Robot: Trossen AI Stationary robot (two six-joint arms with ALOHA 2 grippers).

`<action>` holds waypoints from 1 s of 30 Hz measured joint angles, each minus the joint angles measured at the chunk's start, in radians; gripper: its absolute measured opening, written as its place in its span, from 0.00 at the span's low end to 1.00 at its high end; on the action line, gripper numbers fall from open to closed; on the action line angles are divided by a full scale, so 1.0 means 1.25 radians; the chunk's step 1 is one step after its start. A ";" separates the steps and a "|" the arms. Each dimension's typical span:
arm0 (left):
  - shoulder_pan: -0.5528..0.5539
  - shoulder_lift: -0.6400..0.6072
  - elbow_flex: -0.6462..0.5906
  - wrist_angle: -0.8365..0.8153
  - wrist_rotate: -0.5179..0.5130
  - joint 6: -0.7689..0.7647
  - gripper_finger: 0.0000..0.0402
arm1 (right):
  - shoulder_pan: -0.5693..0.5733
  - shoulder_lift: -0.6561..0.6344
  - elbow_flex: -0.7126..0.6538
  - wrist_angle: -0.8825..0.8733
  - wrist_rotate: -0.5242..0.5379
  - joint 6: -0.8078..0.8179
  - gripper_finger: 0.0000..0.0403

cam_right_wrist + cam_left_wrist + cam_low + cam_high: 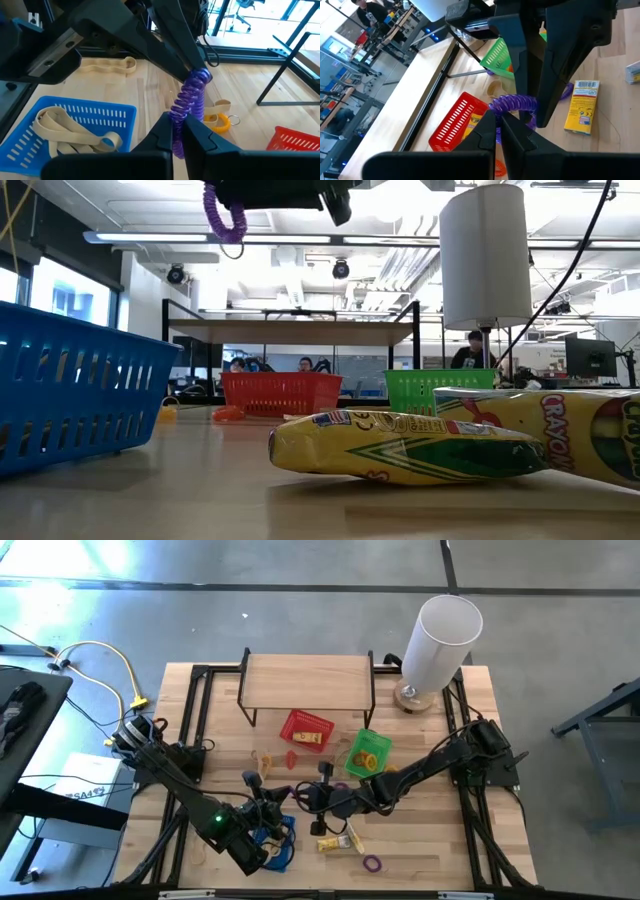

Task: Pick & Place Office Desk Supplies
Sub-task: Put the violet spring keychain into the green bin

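A purple coiled loop is lifted between both grippers, above the table near the blue basket. My left gripper is shut on one end of it, and my right gripper is shut on the other. In the low view the coil hangs high above the table. Pale tan bands lie in the blue basket. Another purple loop lies flat on the table near its near edge. A yellow loop and a tan band also rest on the wood. My left gripper pinches the coil's end between its two fingers, and the coil stretches away toward the other gripper, clear of the table. My right gripper pinches the coil's lower end between its fingers; the coil rises from there to the left fingers.
Red basket and green basket stand in front of a low shelf. The tall white cylinder stands at the far right. Yellow crayon boxes lie right of the blue basket. An orange loop lies near the red basket.
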 joint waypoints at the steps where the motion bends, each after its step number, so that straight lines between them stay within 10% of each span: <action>1: 0.000 0.000 0.000 0.000 0.000 -0.001 0.01 | 0.000 0.000 0.000 0.000 0.000 0.000 0.01; 15: 0.005 0.013 0.000 0.090 0.121 0.142 0.34 | 0.000 -0.001 0.000 -0.085 0.002 0.018 0.01; 30: 0.000 0.013 0.000 0.119 0.251 0.125 0.43 | 0.061 -0.103 0.000 -0.764 0.158 0.461 0.01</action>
